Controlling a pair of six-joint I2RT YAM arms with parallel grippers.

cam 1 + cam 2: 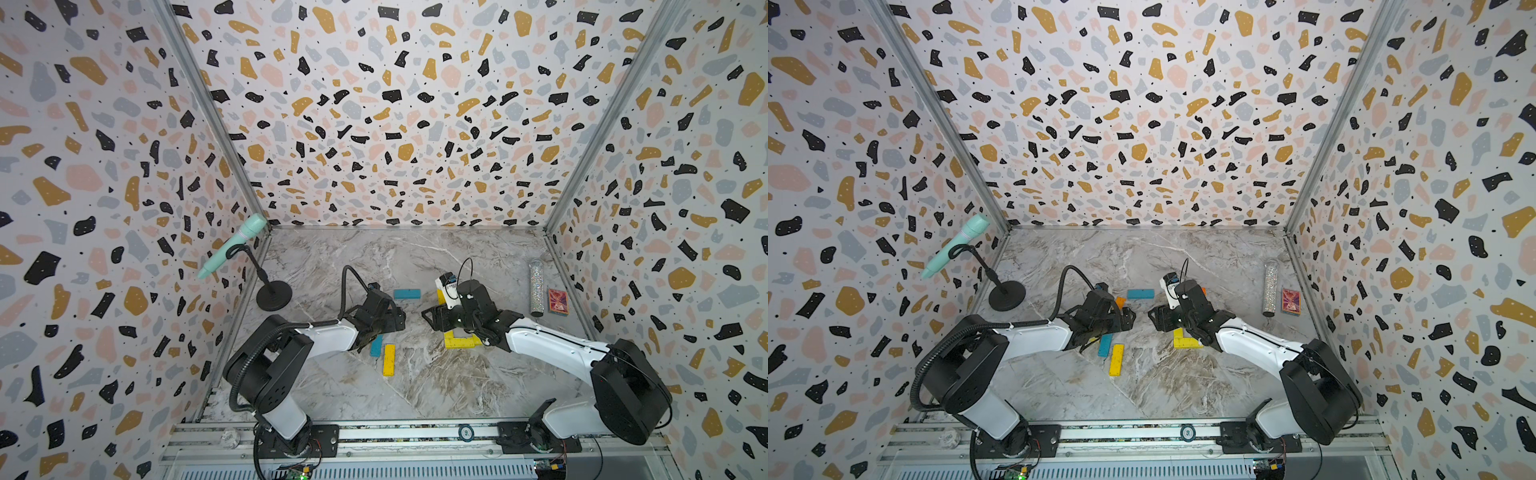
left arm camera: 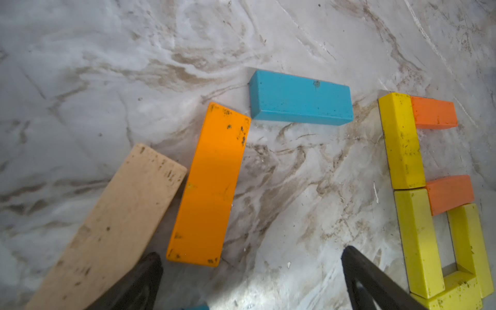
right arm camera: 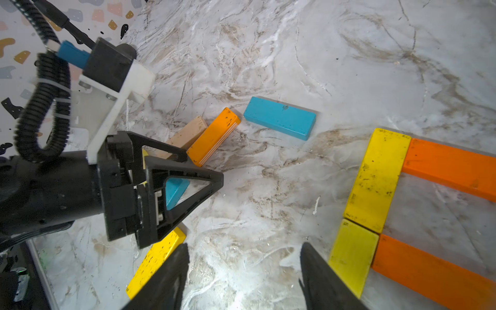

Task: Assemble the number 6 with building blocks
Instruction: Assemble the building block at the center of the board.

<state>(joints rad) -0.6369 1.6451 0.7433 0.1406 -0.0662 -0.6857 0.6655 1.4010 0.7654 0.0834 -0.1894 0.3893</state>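
The number 6 (image 2: 401, 139) lies as yellow and orange planks with a square lower loop. In both top views my right arm covers most of it, leaving a yellow corner (image 1: 459, 341) (image 1: 1185, 341). Loose building blocks lie to its left: a teal one (image 2: 300, 98) (image 1: 407, 294), an orange one (image 2: 209, 185), a pale wood one (image 2: 112, 228), a second teal one (image 1: 376, 345) and a yellow one (image 1: 389, 359) (image 3: 155, 257). My left gripper (image 2: 252, 281) (image 1: 399, 319) is open and empty, beside the orange plank's end. My right gripper (image 3: 244, 279) (image 1: 427, 316) is open over bare marble, left of the 6.
A mint microphone (image 1: 237, 245) on a black stand (image 1: 273, 295) is at the back left. A glitter tube (image 1: 537, 286) and a red card box (image 1: 557, 301) lie by the right wall. The two grippers face each other closely. A metal rail (image 1: 415, 432) runs along the front.
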